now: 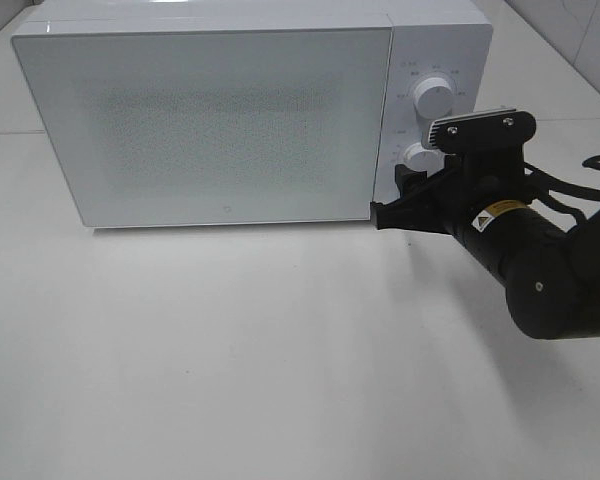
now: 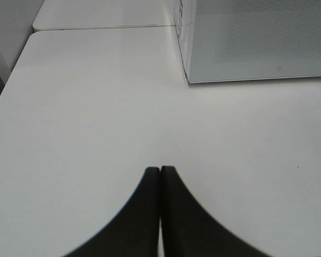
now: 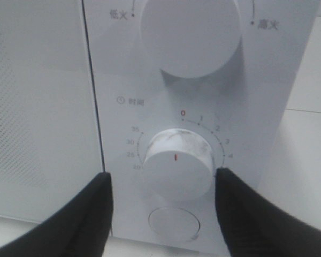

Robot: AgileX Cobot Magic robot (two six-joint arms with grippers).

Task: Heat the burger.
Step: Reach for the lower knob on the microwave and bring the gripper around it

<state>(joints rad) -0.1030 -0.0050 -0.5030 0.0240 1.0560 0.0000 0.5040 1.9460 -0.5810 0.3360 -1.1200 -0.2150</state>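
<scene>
The burger is out of view; the white microwave (image 1: 220, 120) stands with its door (image 3: 37, 107) closed. My right gripper (image 1: 395, 195) is open at the control panel, its two black fingers (image 3: 91, 214) on either side of the lower timer knob (image 3: 176, 163). One finger sits close against the knob, while the other stands apart from it. The knob's red mark points near 0. My left gripper (image 2: 160, 170) is shut with nothing in it, hovering over the bare white table (image 2: 96, 107) in front of the microwave's left corner.
An upper round knob (image 3: 190, 32) sits above the timer knob, and a round white button (image 3: 174, 224) lies below it. The table (image 1: 230, 350) stretches in front of the microwave. A seam splits the tabletop behind its left side (image 2: 101, 27).
</scene>
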